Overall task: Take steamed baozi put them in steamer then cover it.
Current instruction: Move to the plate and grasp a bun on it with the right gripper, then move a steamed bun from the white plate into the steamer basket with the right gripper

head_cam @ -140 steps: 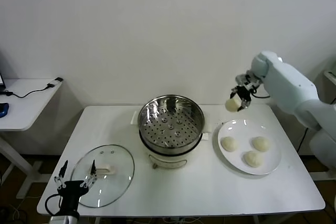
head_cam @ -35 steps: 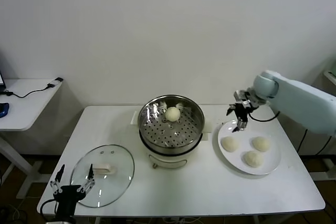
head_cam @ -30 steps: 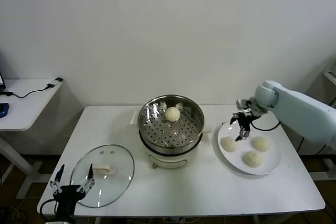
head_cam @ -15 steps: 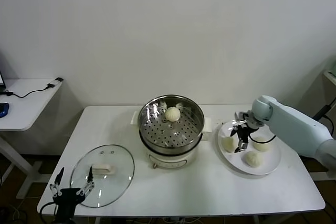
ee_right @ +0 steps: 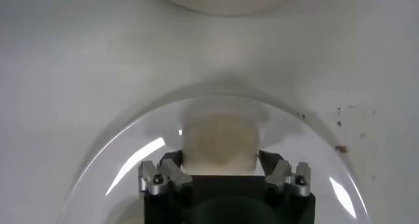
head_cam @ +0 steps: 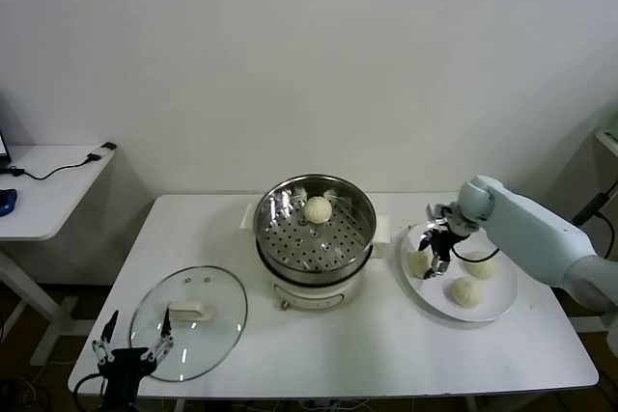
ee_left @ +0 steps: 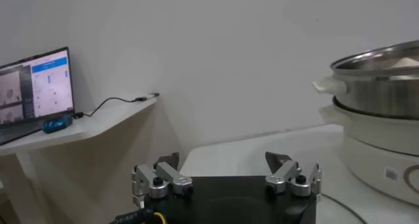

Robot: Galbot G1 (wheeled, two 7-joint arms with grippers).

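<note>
One steamed baozi (head_cam: 318, 208) is seen in the steamer (head_cam: 315, 231); three remain on the white plate (head_cam: 483, 308). The leftmost plate bun (ee_right: 218, 142) is partly hidden behind the right gripper (head_cam: 434, 256), whose spread fingers are placed around it without visibly pressing it; half a second earlier the gripper was slightly farther right. The glass cover (head_cam: 189, 322) is left on the table (head_cam: 367, 349). The left gripper (ee_left: 226, 179), fingers apart, is cut off at the table's near-left edge.

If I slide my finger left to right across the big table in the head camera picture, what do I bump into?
Left end effector → glass lid → steamer → right end effector → plate.
</note>
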